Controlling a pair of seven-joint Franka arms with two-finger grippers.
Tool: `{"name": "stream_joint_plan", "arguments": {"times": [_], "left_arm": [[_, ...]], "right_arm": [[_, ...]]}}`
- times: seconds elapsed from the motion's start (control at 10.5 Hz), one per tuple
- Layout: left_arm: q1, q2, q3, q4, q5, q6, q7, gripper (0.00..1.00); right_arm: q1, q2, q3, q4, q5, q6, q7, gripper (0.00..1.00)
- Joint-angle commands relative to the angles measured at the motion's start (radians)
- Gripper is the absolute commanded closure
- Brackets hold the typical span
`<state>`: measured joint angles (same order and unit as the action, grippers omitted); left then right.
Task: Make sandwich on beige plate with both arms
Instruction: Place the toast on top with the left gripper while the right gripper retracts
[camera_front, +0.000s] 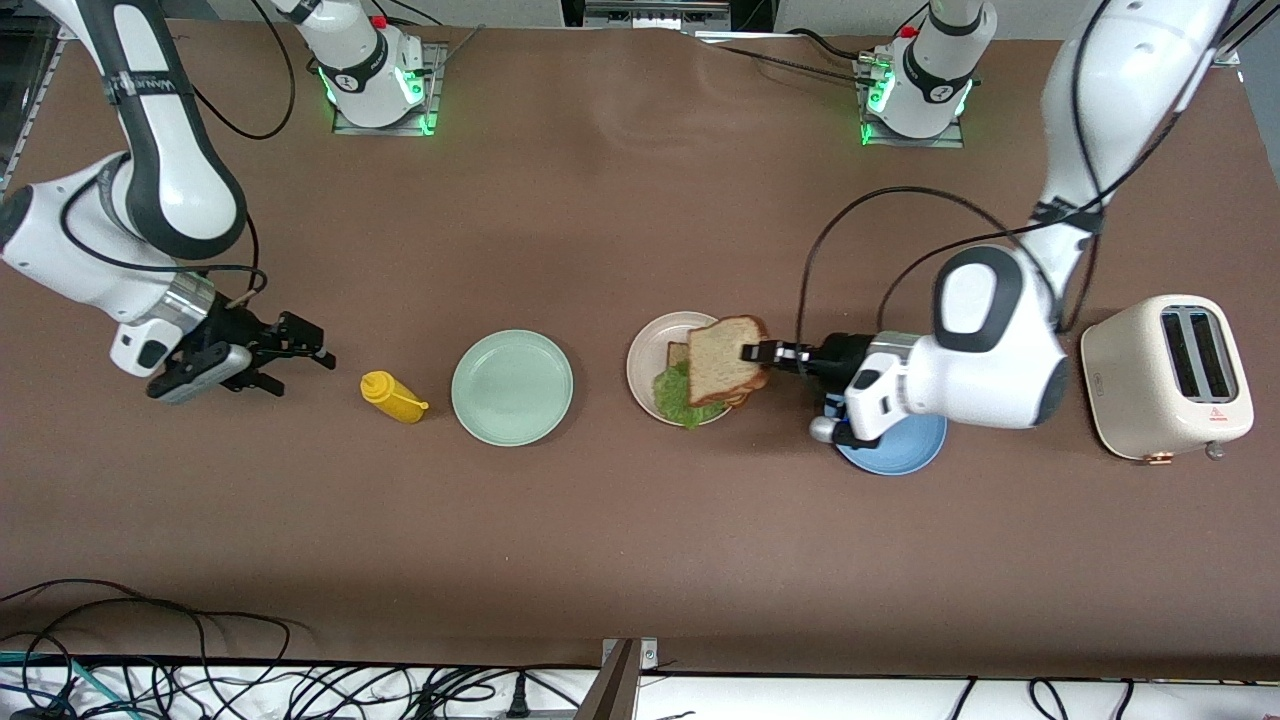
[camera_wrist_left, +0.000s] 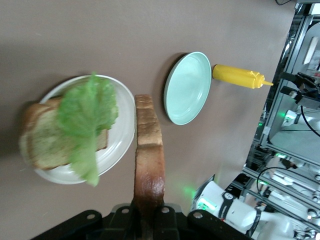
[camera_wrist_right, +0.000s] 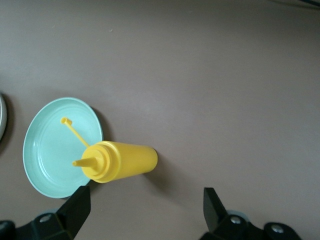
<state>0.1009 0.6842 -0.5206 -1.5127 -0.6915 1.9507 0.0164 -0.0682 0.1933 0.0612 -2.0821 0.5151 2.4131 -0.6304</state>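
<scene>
The beige plate (camera_front: 640, 352) lies mid-table with one bread slice (camera_front: 678, 353) on it and a ruffled lettuce leaf (camera_front: 680, 398) over that slice. My left gripper (camera_front: 755, 352) is shut on the crust edge of a second bread slice (camera_front: 725, 360), held tilted in the air over the plate. In the left wrist view that slice (camera_wrist_left: 148, 150) stands edge-on out of the left gripper (camera_wrist_left: 148, 212), beside the plate (camera_wrist_left: 122, 140), lettuce (camera_wrist_left: 87, 115) and lower slice (camera_wrist_left: 45, 145). My right gripper (camera_front: 305, 372) waits open near the right arm's end of the table, nothing between its fingers (camera_wrist_right: 146, 200).
A mint-green plate (camera_front: 512, 387) lies beside the beige plate, with a yellow squeeze bottle (camera_front: 392, 396) standing upright between it and the right gripper. A blue plate (camera_front: 900, 450) sits under the left wrist. A cream toaster (camera_front: 1165, 375) stands at the left arm's end.
</scene>
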Motion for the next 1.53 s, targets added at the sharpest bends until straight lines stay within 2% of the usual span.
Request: {"name": "stream_joint_plan", "arguments": {"times": [0.0,0.1,0.19,0.29,0.48,0.57,0.67,0.86,0.95,1.24,1.43], "left_arm": [[-0.016,0.055,0.004,0.008,-0.083,0.013,0.106,1.0],[-0.006,0.09,0.004,-0.006,-0.104,0.013,0.181,1.0],[-0.004,0.131,0.005,-0.009,-0.158,0.013,0.286,1.0],[-0.004,0.174,0.013,-0.007,-0.205,0.014,0.369,1.0],[-0.003,0.218,0.039,-0.007,-0.227,0.014,0.471,0.98],[-0.004,0.219,0.048,-0.009,-0.226,0.011,0.473,0.74],[-0.003,0.218,0.051,-0.014,-0.226,0.008,0.47,0.01],[0.025,0.207,0.051,-0.017,-0.211,0.001,0.459,0.0],[0.028,0.193,0.054,-0.017,-0.207,-0.012,0.458,0.0],[0.075,0.126,0.053,-0.008,0.005,-0.047,0.345,0.0],[0.076,0.045,0.054,-0.004,0.154,-0.076,0.208,0.0]], "right_arm": [[-0.002,-0.083,0.02,-0.006,-0.236,-0.072,0.368,0.0],[-0.002,-0.098,0.037,0.026,-0.356,-0.138,0.506,0.0],[-0.002,-0.1,0.055,0.089,-0.433,-0.251,0.599,0.0],[-0.002,-0.1,0.057,0.159,-0.46,-0.37,0.653,0.0],[0.001,-0.11,0.058,0.241,-0.484,-0.495,0.747,0.0],[0.005,-0.132,0.06,0.243,-0.527,-0.518,0.752,0.0],[0.007,-0.146,0.074,0.241,-0.574,-0.552,0.788,0.0],[0.007,-0.161,0.112,0.243,-0.64,-0.58,0.816,0.0],[0.007,-0.163,0.117,0.257,-0.644,-0.594,0.831,0.0],[0.007,-0.149,0.121,0.379,-0.635,-0.709,0.833,0.0],[-0.002,-0.129,0.102,0.392,-0.612,-0.707,0.845,0.0]]}}
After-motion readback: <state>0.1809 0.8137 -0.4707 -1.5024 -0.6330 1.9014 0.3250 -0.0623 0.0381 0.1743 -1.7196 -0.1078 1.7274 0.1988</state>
